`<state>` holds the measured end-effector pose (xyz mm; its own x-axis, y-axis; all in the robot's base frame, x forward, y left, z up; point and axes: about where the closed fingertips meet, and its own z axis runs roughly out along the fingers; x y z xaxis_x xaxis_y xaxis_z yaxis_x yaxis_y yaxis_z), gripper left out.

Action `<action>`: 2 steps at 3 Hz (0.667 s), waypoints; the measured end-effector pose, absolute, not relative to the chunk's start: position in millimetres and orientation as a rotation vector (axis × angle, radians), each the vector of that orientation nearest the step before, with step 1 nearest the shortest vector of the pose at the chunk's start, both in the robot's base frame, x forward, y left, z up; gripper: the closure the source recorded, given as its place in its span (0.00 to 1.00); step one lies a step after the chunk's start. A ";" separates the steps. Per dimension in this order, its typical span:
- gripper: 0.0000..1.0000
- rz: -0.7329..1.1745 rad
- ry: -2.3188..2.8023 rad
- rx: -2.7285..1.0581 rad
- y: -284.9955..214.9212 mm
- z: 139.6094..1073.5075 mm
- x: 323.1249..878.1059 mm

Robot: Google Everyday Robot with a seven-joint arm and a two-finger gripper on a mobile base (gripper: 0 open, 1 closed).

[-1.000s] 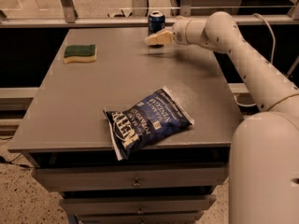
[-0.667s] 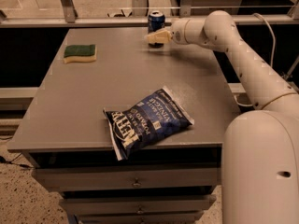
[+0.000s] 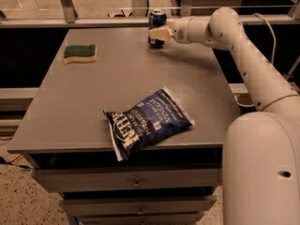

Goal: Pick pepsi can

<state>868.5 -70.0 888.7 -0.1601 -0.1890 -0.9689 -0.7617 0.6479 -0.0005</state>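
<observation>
Pepsi can [image 3: 157, 18] stands upright at the far edge of the table [image 3: 117, 78], long axis vertical. Gripper [image 3: 157, 33] reaches in from the right, low against the can's near side. Open or clamped: cannot tell.

— What lies on the grey table [image 3: 117, 83]?
— You have a green and yellow sponge [image 3: 79, 53] near the far left corner. It lies flat.
— And at the front?
— You can see a dark blue chip bag [image 3: 147, 124] lying flat by the front edge, well apart from the sponge. It has white letters.
— Under the table?
— Drawers [image 3: 136, 182], and a speckled floor [image 3: 18, 205].
— Where is your gripper [image 3: 157, 33]?
— At the far edge, well apart from the bag.
</observation>
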 end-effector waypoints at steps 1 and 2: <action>0.87 0.660 1.668 -0.794 -70.3 899.7 853.8; 1.00 0.726 1.589 -0.842 -80.6 930.0 811.1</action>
<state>811.1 -80.6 930.0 -0.1038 -0.1343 -0.9855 -0.8331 0.5530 0.0124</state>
